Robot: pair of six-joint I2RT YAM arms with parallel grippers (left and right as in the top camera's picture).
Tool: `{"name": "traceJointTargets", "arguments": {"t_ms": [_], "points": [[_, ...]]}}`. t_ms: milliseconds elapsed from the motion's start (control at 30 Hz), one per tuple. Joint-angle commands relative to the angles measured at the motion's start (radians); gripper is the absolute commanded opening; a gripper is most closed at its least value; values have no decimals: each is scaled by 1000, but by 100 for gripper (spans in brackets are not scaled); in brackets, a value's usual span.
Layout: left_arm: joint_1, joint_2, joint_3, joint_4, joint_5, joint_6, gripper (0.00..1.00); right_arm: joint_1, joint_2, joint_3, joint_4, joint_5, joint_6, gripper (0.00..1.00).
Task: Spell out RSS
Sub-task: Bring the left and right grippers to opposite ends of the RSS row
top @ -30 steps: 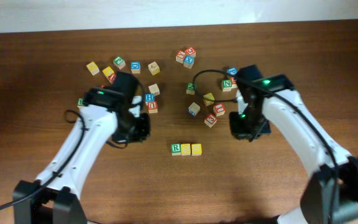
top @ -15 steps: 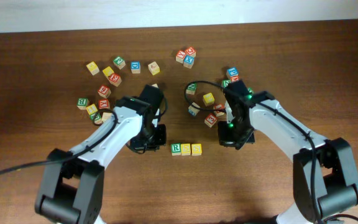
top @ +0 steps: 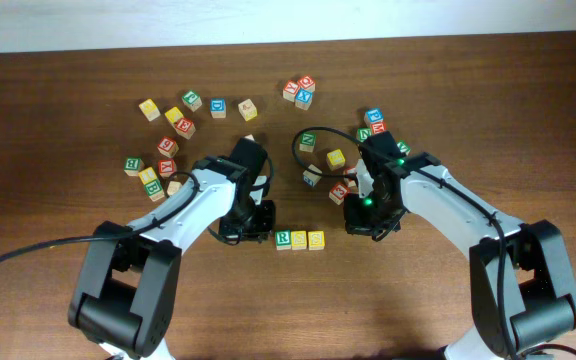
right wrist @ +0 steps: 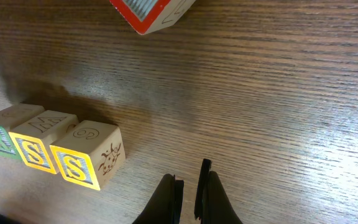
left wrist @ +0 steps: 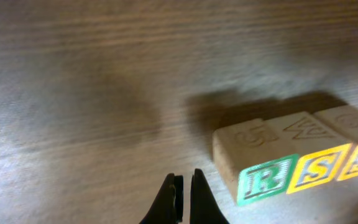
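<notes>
Three wooden letter blocks stand in a touching row on the table: a green R block [top: 283,239], a yellow S block [top: 299,240] and a second yellow S block [top: 316,240]. The left wrist view shows the R [left wrist: 266,179] and the first S [left wrist: 319,170]. The right wrist view shows both S blocks [right wrist: 35,151] [right wrist: 82,158]. My left gripper [left wrist: 183,193] is shut and empty, just left of the R block. My right gripper [right wrist: 190,190] is shut and empty, right of the last S block.
Many loose letter blocks lie scattered at the back: a cluster at the left [top: 168,145], a stack at the top middle [top: 299,91], and several near my right arm [top: 336,160]. A red-edged block [right wrist: 151,12] lies ahead of my right gripper.
Both arms have swung inward toward the block row. The left gripper moved right to the R end, the right gripper moved left toward the S end. The blocks have not moved.
</notes>
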State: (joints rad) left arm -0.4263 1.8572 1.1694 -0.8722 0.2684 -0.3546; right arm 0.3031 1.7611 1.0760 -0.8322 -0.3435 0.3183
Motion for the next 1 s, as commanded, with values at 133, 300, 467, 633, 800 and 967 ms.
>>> {"name": "traceJointTargets", "arguments": {"t_ms": [133,300,467,633,800,967], "points": [[-3,52,-13,24,43,27,0,5,2,-37,30,-36,65,4],[-3,89,-26,23,55,27,0,6,2,-53,48,-63,65,4],[-3,99,-26,27,111,28,0,26,2,-53,52,-72,65,4],[-21,99,-26,45,110,28,0,67,2,-57,89,-64,111,4],[-38,99,-26,47,109,27,0,84,2,-57,104,-56,136,4],[-38,101,-26,50,109,27,0,84,2,-57,104,-53,136,4]]}}
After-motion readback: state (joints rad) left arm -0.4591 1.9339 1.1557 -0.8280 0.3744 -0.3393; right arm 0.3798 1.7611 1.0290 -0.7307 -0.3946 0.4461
